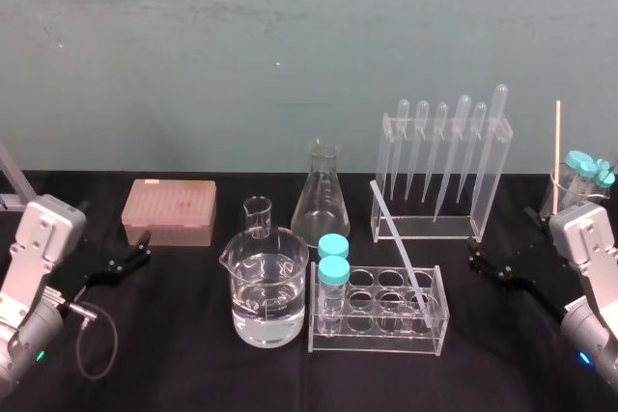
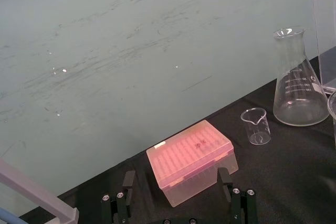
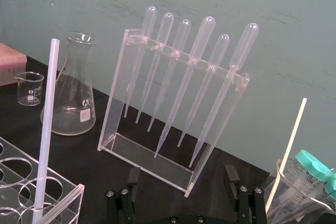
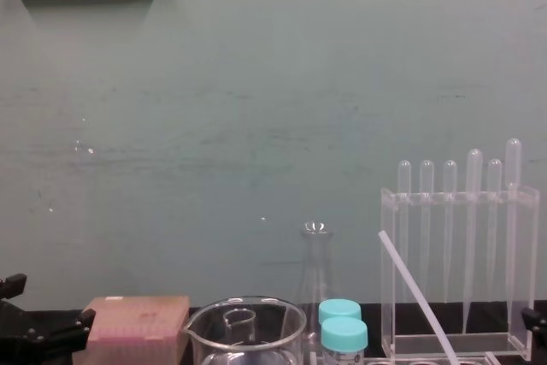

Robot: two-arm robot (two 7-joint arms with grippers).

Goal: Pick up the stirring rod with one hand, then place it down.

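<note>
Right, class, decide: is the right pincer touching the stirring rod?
Apart. The head view shows the right pincer open, far right, with bare black table between it and the stirring rod, which leans in the tube rack.

text: none legible | conical flask (image 2: 299, 85): graduation marks, unreadable

My left arm rests at eight o'clock in the head view, its left gripper (image 1: 135, 253) pointing inward with fingers (image 2: 128, 182) spread wide. My right arm mirrors it at four o'clock, its right gripper (image 1: 492, 256) equally spread.
</note>
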